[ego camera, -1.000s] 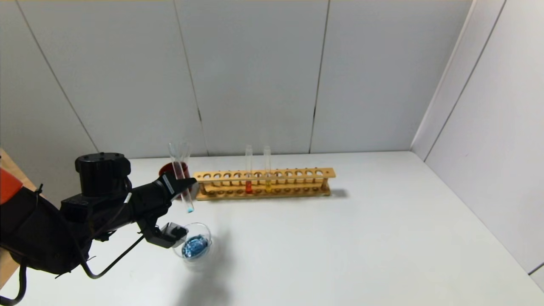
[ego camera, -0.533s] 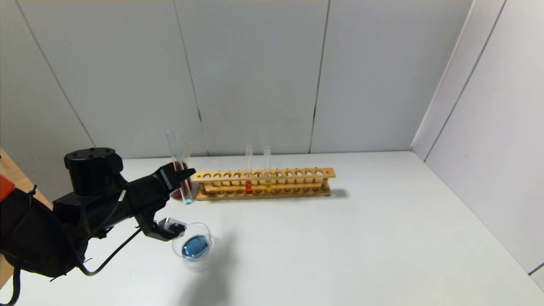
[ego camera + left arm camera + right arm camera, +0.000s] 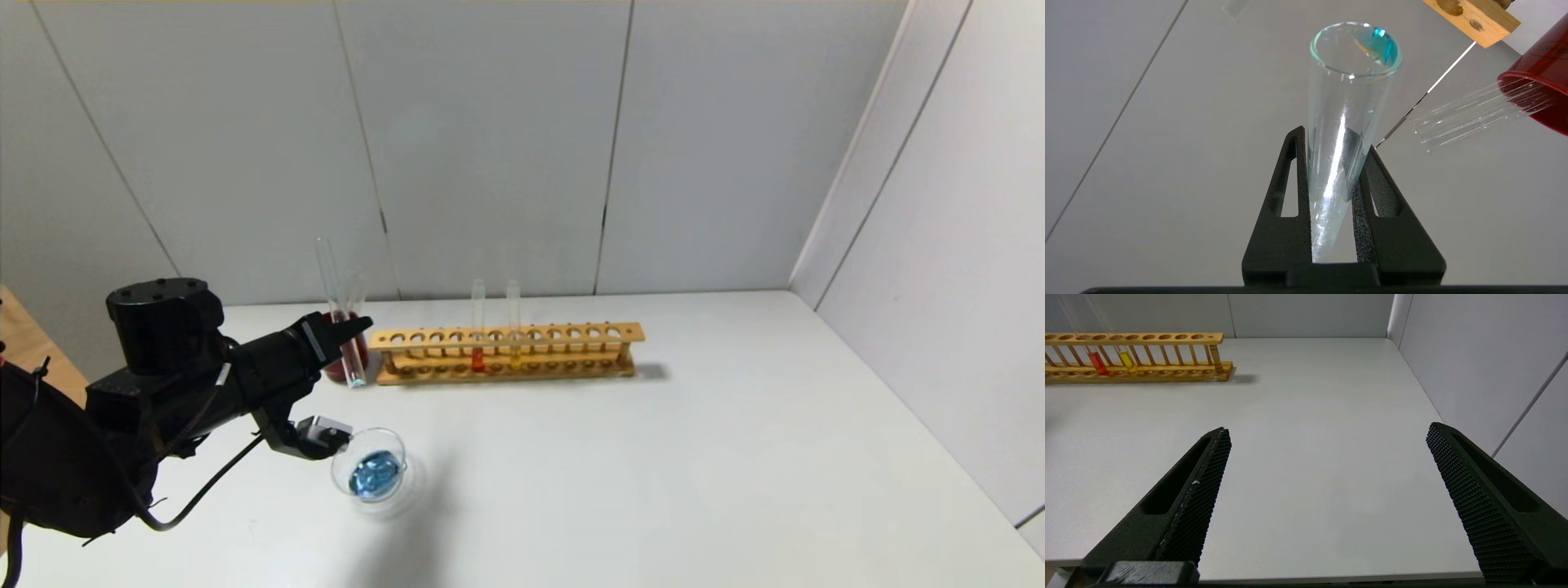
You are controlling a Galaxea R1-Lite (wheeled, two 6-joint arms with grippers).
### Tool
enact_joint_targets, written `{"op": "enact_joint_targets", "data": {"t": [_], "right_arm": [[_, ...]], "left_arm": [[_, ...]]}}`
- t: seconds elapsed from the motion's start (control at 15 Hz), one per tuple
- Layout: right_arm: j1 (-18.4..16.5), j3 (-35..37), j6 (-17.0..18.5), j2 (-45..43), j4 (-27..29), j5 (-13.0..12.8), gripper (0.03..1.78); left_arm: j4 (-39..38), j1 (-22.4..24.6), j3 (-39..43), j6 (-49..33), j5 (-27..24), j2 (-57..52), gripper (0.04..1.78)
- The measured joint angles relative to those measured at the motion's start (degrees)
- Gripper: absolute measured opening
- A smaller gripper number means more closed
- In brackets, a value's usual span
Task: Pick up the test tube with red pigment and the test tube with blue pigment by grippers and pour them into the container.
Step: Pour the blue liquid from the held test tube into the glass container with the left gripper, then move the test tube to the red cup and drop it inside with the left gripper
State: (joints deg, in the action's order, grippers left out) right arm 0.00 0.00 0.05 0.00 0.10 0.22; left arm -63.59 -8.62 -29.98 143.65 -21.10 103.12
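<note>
Left claw (image 3: pixel 347 331) clamped tight on the blue tube (image 3: pixel 341 314), tipped mouth down, almost drained, just in front of the red cup (image 3: pixel 336 369). Dish (image 3: pixel 369 472) on the worktop (image 3: pixel 653 457) below the claw, blue liquid pooled inside. Rack (image 3: pixel 506 353) right of the cup holds the red tube (image 3: pixel 478 327) and yellow tube (image 3: pixel 513 325). Right claw (image 3: pixel 1327 465) spread wide, holding nothing, above bare worktop far right.

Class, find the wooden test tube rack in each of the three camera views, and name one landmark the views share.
Head view: wooden test tube rack, centre, at the table's back.
Left wrist view: only its end, top right corner.
Right wrist view: top left.
Shared landmark: the rack itself.
</note>
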Motion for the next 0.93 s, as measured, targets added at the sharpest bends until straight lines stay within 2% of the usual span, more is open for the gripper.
{"op": "enact_joint_targets", "data": {"t": [0.2, 0.4, 0.53, 0.6, 0.8, 0.93], "right_arm": [[0.0, 0.0, 0.0, 0.0, 0.0, 0.0, 1.75], [0.0, 0.0, 0.0, 0.0, 0.0, 0.0, 1.75], [0.0, 0.0, 0.0, 0.0, 0.0, 0.0, 1.75], [0.0, 0.0, 0.0, 0.0, 0.0, 0.0, 1.75], [0.0, 0.0, 0.0, 0.0, 0.0, 0.0, 1.75], [0.0, 0.0, 0.0, 0.0, 0.0, 0.0, 1.75]], "left_arm": [[0.1, 0.4, 1.3, -2.2, 3.2, 0.0, 0.33], [-1.4, 0.7, 7.4, -11.6, 14.1, -1.3, 0.33], [-3.6, 0.4, 9.8, -21.7, 22.2, -3.0, 0.33], [-3.8, 0.3, 9.5, -26.4, 24.5, -3.6, 0.33], [-2.1, 0.1, 6.6, -42.7, 27.1, -4.4, 0.33], [2.5, 0.0, 3.5, -57.2, 27.5, -4.7, 0.33]]}}
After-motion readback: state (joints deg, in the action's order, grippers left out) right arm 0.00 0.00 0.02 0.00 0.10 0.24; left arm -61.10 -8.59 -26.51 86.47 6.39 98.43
